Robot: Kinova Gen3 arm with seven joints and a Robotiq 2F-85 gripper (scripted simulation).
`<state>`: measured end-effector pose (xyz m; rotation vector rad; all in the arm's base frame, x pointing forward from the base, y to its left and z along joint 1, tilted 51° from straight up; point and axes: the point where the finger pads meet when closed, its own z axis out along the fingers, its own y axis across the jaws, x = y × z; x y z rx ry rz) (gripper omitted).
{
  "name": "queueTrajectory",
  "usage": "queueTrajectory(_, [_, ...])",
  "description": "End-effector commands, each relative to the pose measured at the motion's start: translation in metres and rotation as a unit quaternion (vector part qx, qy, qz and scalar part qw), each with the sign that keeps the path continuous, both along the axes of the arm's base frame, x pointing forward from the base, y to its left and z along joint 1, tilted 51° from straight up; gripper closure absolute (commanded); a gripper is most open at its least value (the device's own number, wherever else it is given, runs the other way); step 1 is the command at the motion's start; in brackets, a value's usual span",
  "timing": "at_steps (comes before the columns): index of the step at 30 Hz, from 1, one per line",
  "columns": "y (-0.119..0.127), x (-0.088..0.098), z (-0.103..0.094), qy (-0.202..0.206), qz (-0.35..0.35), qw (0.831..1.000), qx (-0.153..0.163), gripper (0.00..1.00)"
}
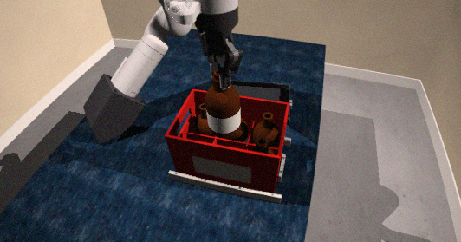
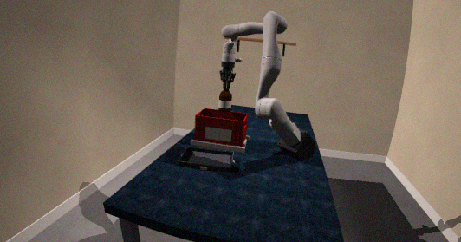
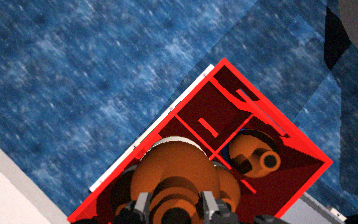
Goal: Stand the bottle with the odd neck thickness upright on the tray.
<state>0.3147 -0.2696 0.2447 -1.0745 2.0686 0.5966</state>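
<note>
My gripper [image 1: 221, 81] [image 2: 225, 85] [image 3: 176, 207] is shut on the neck of a brown bottle [image 1: 223, 105] [image 2: 224, 100] [image 3: 175, 167] with a white label. The bottle hangs upright, raised mostly above the red crate [image 1: 225, 157] [image 2: 221, 129] [image 3: 280, 125], with its base near rim level. Other brown bottles stand in the crate; one bottle [image 1: 265, 131] [image 3: 255, 157] is at the right, another bottle [image 1: 202, 117] shows partly behind the held one. The rest are partly hidden. The dark tray [image 1: 266, 90] [image 2: 208, 159] lies on the table right beside the crate.
The crate rests on a pale flat base [image 1: 225, 187] [image 2: 218, 144]. The arm's base [image 1: 113, 109] [image 2: 295, 140] stands on the blue table, beside the crate. A wooden shelf [image 2: 269, 41] is on the wall behind the arm.
</note>
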Motion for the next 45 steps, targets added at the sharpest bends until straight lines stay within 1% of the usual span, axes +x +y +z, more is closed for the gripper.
queueTrajectory(1, [-0.0006,-0.0001,0.0003,0.000,-0.001,1.000,0.000,1.00])
queueTrajectory(26, [0.0016,-0.0010,0.0021,0.000,-0.001,1.000,0.000,1.00])
queueTrajectory(45, [0.0089,-0.0038,0.0081,0.000,-0.001,1.000,0.000,1.00])
